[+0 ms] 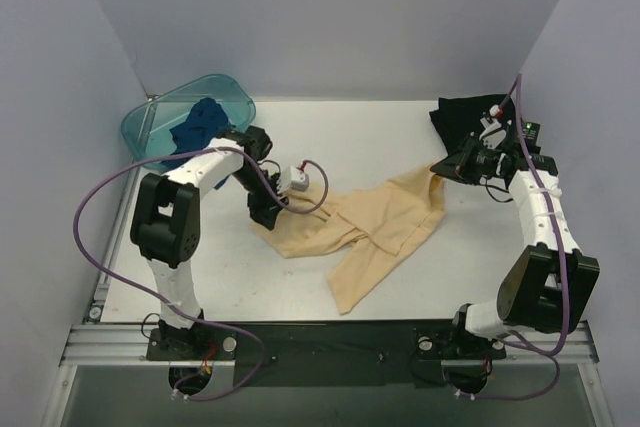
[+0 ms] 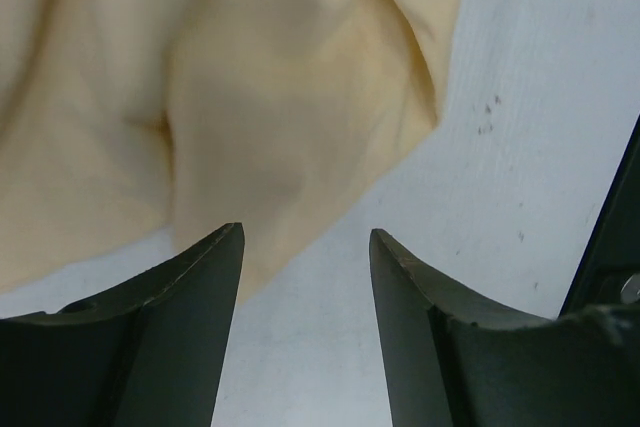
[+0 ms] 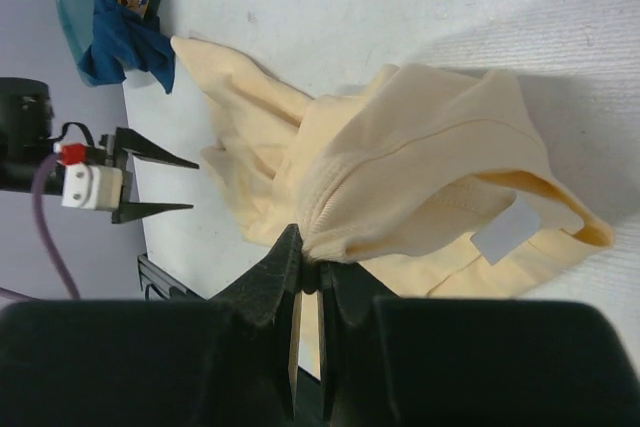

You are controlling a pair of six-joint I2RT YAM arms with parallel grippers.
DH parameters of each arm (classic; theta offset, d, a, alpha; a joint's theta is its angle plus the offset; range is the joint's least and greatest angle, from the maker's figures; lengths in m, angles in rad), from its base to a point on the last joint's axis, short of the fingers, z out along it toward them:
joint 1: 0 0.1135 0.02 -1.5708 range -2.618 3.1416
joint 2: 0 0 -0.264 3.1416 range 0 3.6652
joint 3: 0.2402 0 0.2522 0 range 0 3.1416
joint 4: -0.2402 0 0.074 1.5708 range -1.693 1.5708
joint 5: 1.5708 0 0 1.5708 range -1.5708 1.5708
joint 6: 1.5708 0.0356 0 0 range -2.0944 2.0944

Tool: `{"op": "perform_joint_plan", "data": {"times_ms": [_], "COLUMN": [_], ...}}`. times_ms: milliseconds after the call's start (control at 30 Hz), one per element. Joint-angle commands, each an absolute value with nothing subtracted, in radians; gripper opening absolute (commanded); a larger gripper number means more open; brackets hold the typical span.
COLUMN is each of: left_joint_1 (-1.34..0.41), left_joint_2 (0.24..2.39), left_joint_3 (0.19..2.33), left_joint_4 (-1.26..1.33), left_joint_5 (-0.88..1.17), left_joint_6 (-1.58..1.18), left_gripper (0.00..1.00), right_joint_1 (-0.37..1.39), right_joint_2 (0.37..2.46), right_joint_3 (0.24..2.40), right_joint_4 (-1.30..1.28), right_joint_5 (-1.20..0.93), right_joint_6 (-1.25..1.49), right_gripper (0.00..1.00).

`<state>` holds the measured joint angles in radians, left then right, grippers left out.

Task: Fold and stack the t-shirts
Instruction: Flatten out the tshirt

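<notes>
The pale yellow-tan t-shirt [image 1: 370, 227] lies crumpled in the middle of the table. My right gripper [image 1: 440, 169] is shut on its collar edge and holds that end lifted; the right wrist view shows the cloth [image 3: 420, 167] bunched between the closed jaws [image 3: 318, 252]. My left gripper [image 1: 290, 205] is open and empty at the shirt's left edge, low over the table; in its wrist view the shirt [image 2: 250, 97] lies just beyond the fingertips [image 2: 305, 237]. The black t-shirt [image 1: 460, 117] lies at the back right. The dark blue t-shirt [image 1: 200, 125] sits in the basin.
The teal translucent basin [image 1: 150, 127] stands at the back left, behind the left arm. It also shows in the right wrist view [image 3: 80, 7] with the blue shirt [image 3: 125, 37]. Walls close in the table on three sides.
</notes>
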<state>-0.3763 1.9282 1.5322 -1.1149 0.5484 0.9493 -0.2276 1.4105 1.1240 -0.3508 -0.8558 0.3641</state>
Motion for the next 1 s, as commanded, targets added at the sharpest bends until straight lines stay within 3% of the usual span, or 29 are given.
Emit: {"op": "perform_joint_plan", "data": {"times_ms": [0,133,333,500,567,633,667,700,733,833,967], "left_joint_1": [-0.312,-0.278,-0.331,-0.351,-0.357,-0.368,-0.376,-0.379,-0.386,-0.382,-0.295], "left_joint_2": [1.85,1.839,1.858,1.865,1.867,1.868,1.87,1.87,1.87,1.865,1.836], "left_joint_3": [1.405,1.309,1.203,1.144,1.12,1.106,1.104,1.101,1.103,1.152,1.378], "left_joint_4": [-1.239,-1.203,-0.86,-0.724,-0.68,-0.646,-0.62,-0.603,-0.572,-0.505,-0.59], "left_joint_5": [0.538,0.557,0.424,0.361,0.334,0.321,0.316,0.311,0.296,0.246,0.23], "left_joint_6": [1.425,1.595,1.459,1.414,1.408,1.391,1.375,1.347,1.3,1.149,0.976], "left_gripper": [0.64,0.7,0.71,0.68,0.62,0.47,0.29,0.21,0.0,0.0,0.0], "right_joint_1": [-0.227,-0.225,-0.224,-0.224,-0.224,-0.224,-0.225,-0.224,-0.224,-0.225,-0.235], "right_joint_2": [1.434,1.431,1.42,1.41,1.404,1.401,1.399,1.394,1.391,1.376,1.368], "right_joint_3": [1.167,1.175,1.186,1.203,1.207,1.21,1.212,1.218,1.221,1.258,1.378], "right_joint_4": [-0.382,-0.382,-0.38,-0.382,-0.379,-0.38,-0.379,-0.38,-0.38,-0.38,-0.374], "right_joint_5": [-0.871,-0.868,-0.864,-0.87,-0.873,-0.873,-0.873,-0.873,-0.871,-0.871,-0.91], "right_joint_6": [0.316,0.319,0.324,0.324,0.324,0.324,0.327,0.328,0.328,0.336,0.368], "right_gripper": [0.0,0.0,0.0,0.0,0.0,0.0,0.0,0.0,0.0,0.0,0.0]}}
